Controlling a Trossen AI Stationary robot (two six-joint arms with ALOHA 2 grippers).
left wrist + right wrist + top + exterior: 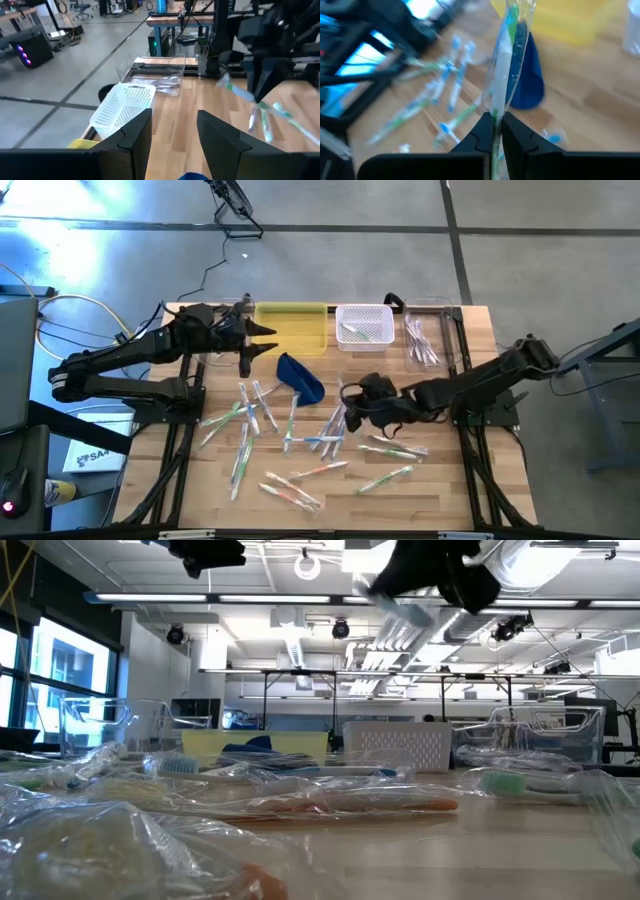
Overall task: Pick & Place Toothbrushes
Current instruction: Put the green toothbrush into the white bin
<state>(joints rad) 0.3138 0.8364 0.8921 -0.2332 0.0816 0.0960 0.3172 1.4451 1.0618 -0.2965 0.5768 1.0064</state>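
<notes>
Wooden table (440, 480) strewn with toothbrushes (300, 442); right hand (350, 412) grips one, left hand (262, 338) part open

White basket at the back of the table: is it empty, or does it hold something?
Not empty. The white basket holds a green toothbrush lying inside it in the overhead view.

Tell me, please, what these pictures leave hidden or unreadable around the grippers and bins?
- Right gripper: the wrapped toothbrush is cut off by the bottom edge in the right wrist view.
- Low view: wrapped toothbrushes close to the lens hide the table; the arms are cut off at the top.
- Clear bin: its contents are too small to count in the high view.
- White basket: the left gripper's fingers cover its near corner.
</notes>
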